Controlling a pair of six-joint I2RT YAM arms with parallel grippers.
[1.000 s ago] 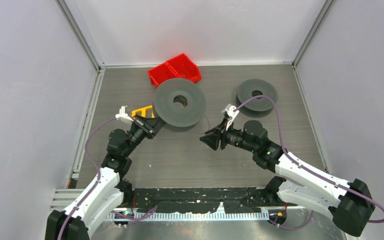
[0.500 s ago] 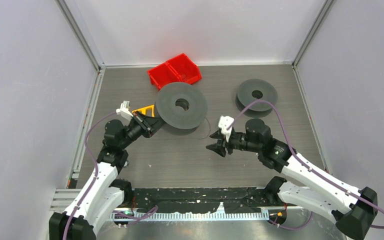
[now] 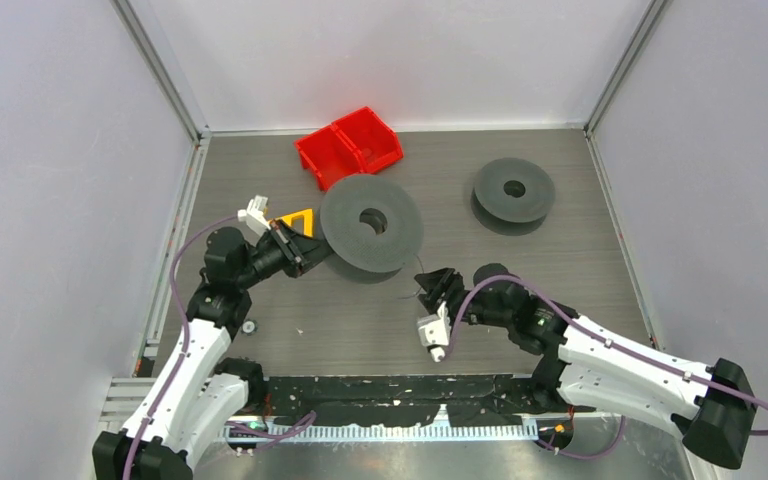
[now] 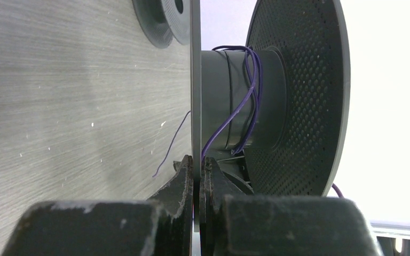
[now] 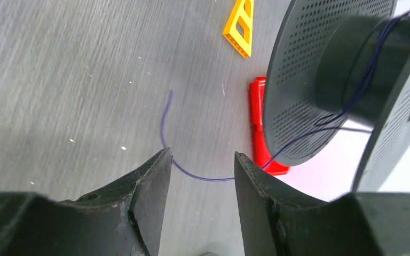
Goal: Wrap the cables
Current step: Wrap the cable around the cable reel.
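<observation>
The cable is a thin purple wire (image 5: 164,124), partly wound on the hub of the big dark grey spool (image 3: 371,224). Its loose end hangs above the table just ahead of my right gripper (image 5: 202,164), which is open and empty with the wire running across the gap between its fingertips. In the top view the right gripper (image 3: 430,287) sits low, just right of the spool's front. My left gripper (image 4: 197,166) is shut on the rim of the spool's lower flange (image 4: 195,80). Wire loops (image 4: 247,90) show on the hub. In the top view the left gripper (image 3: 306,259) is at the spool's left edge.
A smaller dark spool (image 3: 513,190) stands at the back right. Red bins (image 3: 348,145) sit behind the big spool, and a yellow triangular piece (image 3: 295,220) lies to its left. Enclosure walls close in on the left, right and back.
My right arm swung down and toward the near edge, its wrist turning over, so the gripper now sits low by the wire's end. The big spool shifted slightly right with the left gripper.
</observation>
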